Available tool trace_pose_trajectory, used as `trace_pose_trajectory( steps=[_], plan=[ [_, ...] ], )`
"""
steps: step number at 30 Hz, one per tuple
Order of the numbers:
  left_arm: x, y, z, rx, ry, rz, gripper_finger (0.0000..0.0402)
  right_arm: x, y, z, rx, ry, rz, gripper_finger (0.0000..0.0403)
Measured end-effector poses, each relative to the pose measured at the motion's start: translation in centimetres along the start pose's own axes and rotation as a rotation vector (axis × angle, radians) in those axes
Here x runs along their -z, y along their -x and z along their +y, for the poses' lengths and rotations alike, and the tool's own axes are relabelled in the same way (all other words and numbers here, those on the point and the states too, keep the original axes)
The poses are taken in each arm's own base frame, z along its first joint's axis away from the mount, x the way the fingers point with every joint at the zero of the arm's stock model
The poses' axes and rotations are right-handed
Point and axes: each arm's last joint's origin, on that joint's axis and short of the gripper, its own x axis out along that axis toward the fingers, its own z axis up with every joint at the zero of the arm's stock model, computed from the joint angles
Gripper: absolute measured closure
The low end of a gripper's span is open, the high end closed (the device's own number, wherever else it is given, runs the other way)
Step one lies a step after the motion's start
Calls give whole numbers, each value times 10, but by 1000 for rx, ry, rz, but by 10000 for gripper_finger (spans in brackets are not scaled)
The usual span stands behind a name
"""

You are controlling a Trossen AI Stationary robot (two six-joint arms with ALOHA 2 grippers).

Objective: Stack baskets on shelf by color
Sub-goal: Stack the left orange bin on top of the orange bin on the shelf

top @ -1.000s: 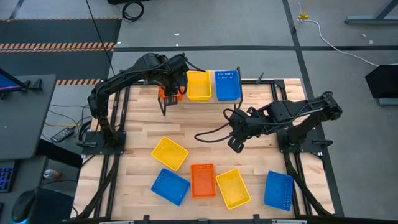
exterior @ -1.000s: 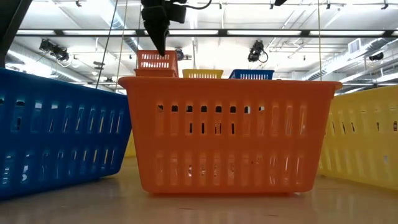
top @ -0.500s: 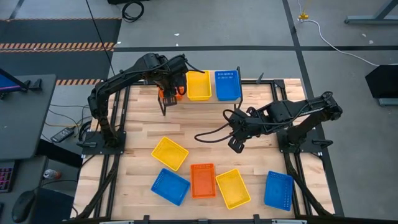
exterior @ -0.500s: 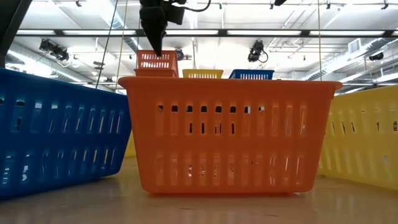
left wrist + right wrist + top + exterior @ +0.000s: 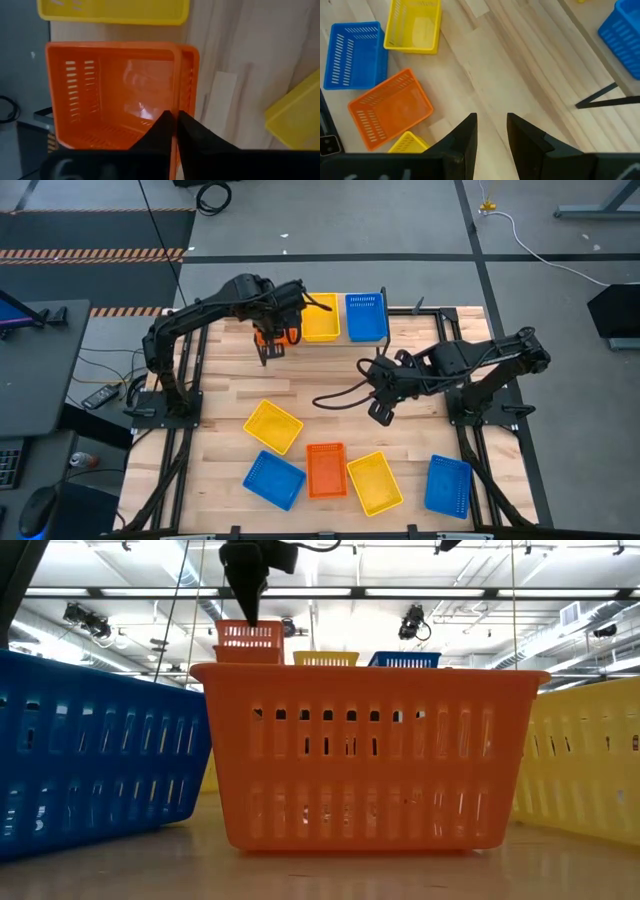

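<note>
The shelf [image 5: 342,338] stands at the table's far edge. On it are a yellow basket [image 5: 320,317] and a blue basket [image 5: 366,317]. At the shelf's left end two orange baskets sit one in the other: the upper [image 5: 115,90] and the lower, whose rim [image 5: 192,75] shows beside it. In the low view they show as upper [image 5: 250,634] and lower [image 5: 248,654]. My left gripper [image 5: 270,338] is shut on the upper basket's wall. My right gripper [image 5: 491,125] is open and empty above the table's middle [image 5: 380,408]. My left gripper pinches a side wall of the upper orange basket at its rim [image 5: 175,107], one finger inside the basket and one outside. The fingers come from above, pointing down. The basket stays level, its bottom sunk into the lower orange basket and set a little off from it.
Loose baskets lie on the near half of the table: yellow [image 5: 272,426], blue [image 5: 273,479], orange [image 5: 325,470], yellow [image 5: 374,482], blue [image 5: 447,485]. Bare wood lies between them and the shelf. The shelf's black legs [image 5: 605,97] stand near my right gripper.
My left gripper has shifted a little toward the table's near edge with the upper orange basket, which has sunk slightly deeper over the lower one. It has just closed.
</note>
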Motion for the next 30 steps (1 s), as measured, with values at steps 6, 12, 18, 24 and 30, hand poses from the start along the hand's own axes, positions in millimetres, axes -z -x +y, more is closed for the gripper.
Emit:
trace_pose_trajectory(
  steps=[6, 12, 18, 24, 30],
  plan=[
    [1, 0, 1, -20, 20, 10, 392, -2, -1, -4, 13, 42, 5, 291],
    [2, 1, 2, -54, 24, 21, 392, -6, -3, -8, 24, 47, 4, 291],
    [6, 8, 2, -90, 54, 7, 392, -8, -4, -11, 29, 59, 7, 291],
    [7, 12, -1, -132, 65, 4, 392, -9, -5, -14, 38, 69, 11, 291],
    [5, 16, -5, -174, 72, -12, 392, -10, -3, -17, 42, 65, 3, 291]
  ],
)
